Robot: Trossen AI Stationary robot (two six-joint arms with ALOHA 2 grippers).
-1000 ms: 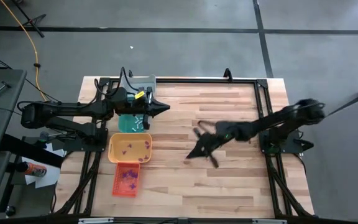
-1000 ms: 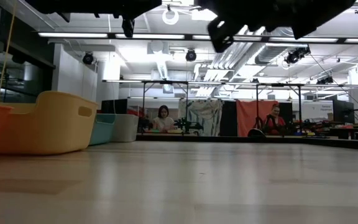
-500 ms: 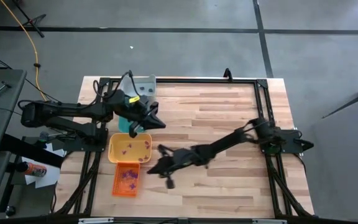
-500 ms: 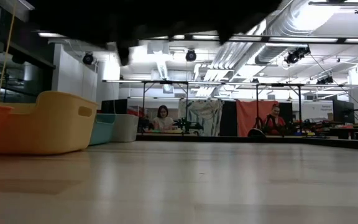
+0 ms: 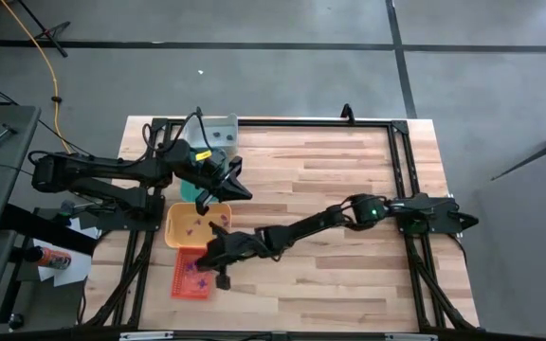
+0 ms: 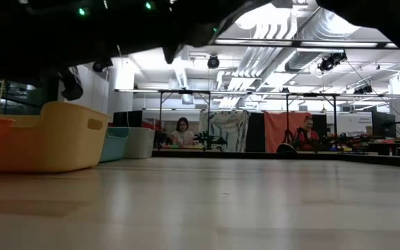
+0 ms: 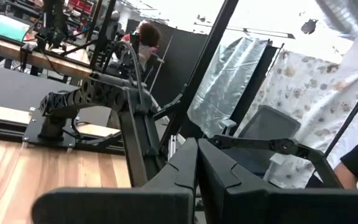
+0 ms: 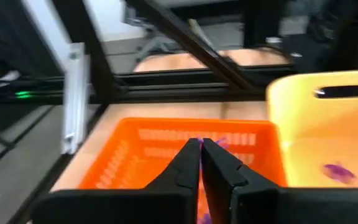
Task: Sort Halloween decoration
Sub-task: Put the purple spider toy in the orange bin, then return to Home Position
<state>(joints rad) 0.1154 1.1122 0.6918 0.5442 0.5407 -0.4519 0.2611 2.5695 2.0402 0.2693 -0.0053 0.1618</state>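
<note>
The right gripper (image 8: 201, 144), jaws pressed together, hovers above the orange tray (image 8: 160, 155), so I judge the next move is releasing a trinket there.

Wooden worktop (image 5: 330, 180), plank surface, black frame around its edge. Four trays in a row along one side: grey tray (image 5: 218, 130) at the far end, teal tray (image 5: 191, 188), yellow tray (image 5: 180, 234), orange tray (image 5: 180, 284) nearest. Room beyond: two seated people (image 6: 182, 130), orange curtain (image 6: 278, 131), ceiling lights, ducting.
</note>
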